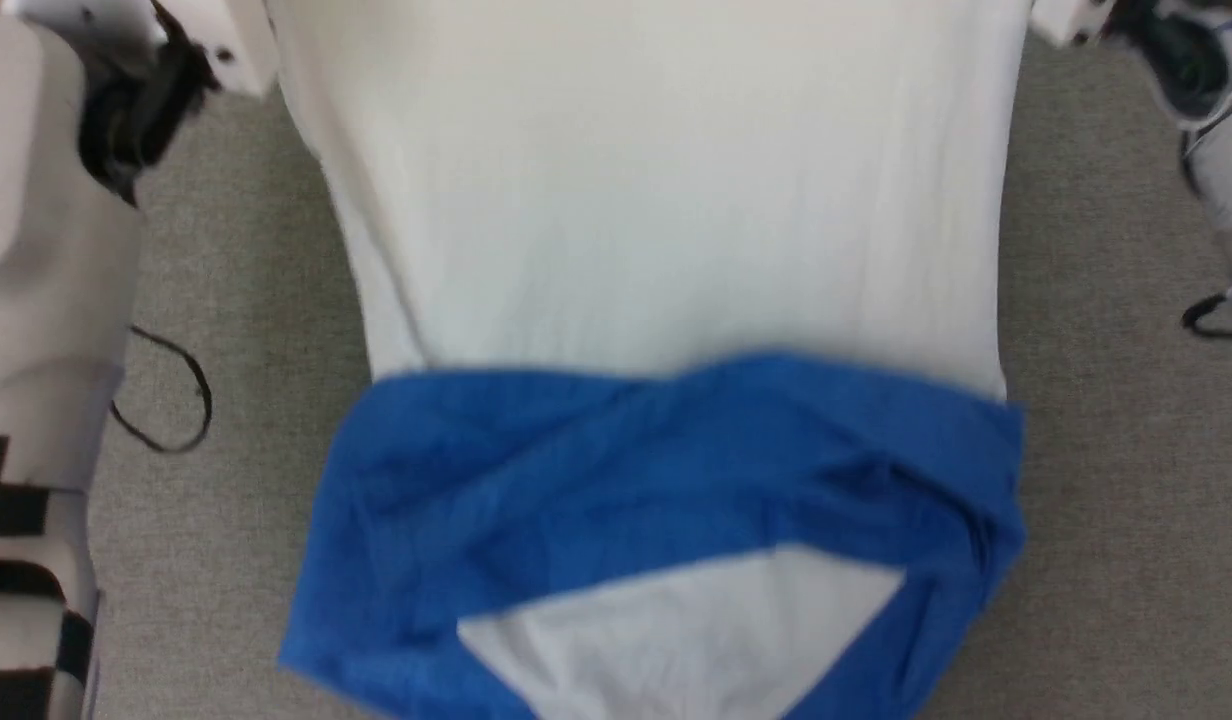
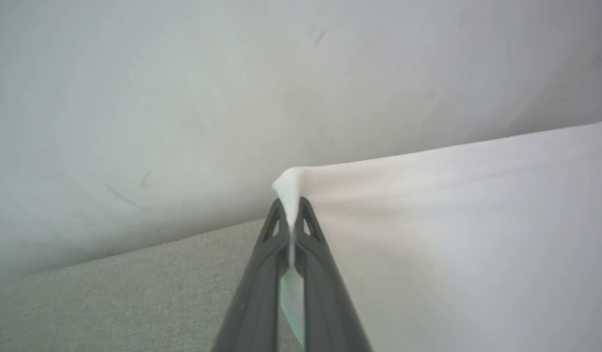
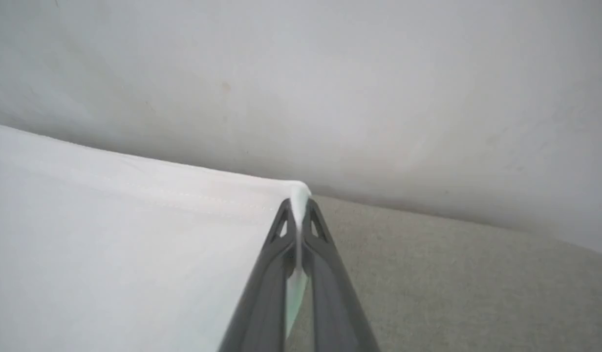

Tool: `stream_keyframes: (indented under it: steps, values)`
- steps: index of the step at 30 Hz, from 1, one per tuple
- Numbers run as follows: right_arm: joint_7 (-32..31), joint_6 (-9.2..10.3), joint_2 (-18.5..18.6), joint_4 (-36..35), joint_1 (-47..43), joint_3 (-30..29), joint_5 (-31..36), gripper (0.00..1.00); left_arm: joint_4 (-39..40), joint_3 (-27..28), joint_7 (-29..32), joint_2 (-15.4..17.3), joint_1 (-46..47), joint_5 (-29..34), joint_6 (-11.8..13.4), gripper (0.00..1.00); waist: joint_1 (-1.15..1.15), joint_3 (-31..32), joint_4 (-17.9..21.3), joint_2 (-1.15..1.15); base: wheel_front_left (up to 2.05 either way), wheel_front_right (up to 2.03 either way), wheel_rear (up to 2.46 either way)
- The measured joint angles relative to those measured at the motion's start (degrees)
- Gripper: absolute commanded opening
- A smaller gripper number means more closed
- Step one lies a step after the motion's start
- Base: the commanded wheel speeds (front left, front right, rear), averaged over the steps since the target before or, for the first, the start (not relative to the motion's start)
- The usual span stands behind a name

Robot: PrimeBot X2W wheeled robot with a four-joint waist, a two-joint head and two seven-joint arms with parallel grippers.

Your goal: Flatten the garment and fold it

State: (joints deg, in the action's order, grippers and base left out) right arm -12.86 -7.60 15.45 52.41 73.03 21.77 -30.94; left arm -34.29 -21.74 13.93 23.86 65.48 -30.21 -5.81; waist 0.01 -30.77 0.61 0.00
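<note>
Currently, at the far left of the head view, the pale left forearm (image 1: pixel 46 250) runs along the frame edge. A thin black cable loop (image 1: pixel 207 398) lies on the grey textured surface (image 1: pixel 246 300) just beside it.

Left gripper (image 2: pixel 292 215): jaws pinched together on a corner of white cloth, a sliver of fabric showing between the fingers. A pale wall (image 2: pixel 183 98) stands behind, the grey surface below.

Centre: the garment (image 1: pixel 656 200) spreads between the two grips. Its white body is smooth and taut across the upper frame. The blue sleeves (image 1: pixel 626 450) cross each other over the near part of the body, with a triangle of white showing beneath them.

Right gripper (image 3: pixel 299 210): jaws likewise clamped on the opposite white corner, the cloth edge running straight away from it toward the other arm.

Progress, as a judgement: flattening looks largely done and the sleeves are already brought in across the body. Folding the body over is what remains. Both held corners look ready for that.

Edges and room: the side edges of the body are clean and roughly parallel. The sleeve band is rumpled and bulges past the body line at both sides. Open grey surface flanks the garment on both sides. At the far right another black cable (image 1: pixel 1201 318) lies well apart from the cloth.
</note>
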Motion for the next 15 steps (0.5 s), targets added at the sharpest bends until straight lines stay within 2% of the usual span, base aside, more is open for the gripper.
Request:
stream_keyframes:
  steps: [4,7,10,15]
  values:
    - [11.6,-0.02,0.5,0.0,4.1,-2.4,2.1,0.00,-1.8,1.0,-4.8,0.2,4.6,1.2,0.4,0.00,0.00,1.1,1.0,0.00,0.00,0.00,0.00]
    - [17.1,-0.02,0.4,0.0,6.2,-2.8,3.1,0.00,-2.6,1.2,-8.1,0.6,7.4,2.2,0.5,0.00,-0.01,1.9,1.7,0.00,0.00,0.00,0.00]
    - [20.9,-0.02,0.3,-0.8,6.7,-1.9,3.3,0.00,-3.1,1.6,-10.6,1.0,8.7,2.4,0.5,0.00,-0.01,2.8,2.2,0.00,0.00,0.00,0.00]
    - [23.1,-0.01,0.9,-4.5,4.0,2.8,2.9,0.00,-2.1,2.4,-13.6,1.7,5.9,1.7,0.5,0.00,-0.01,4.5,2.6,0.00,0.00,0.00,0.00]
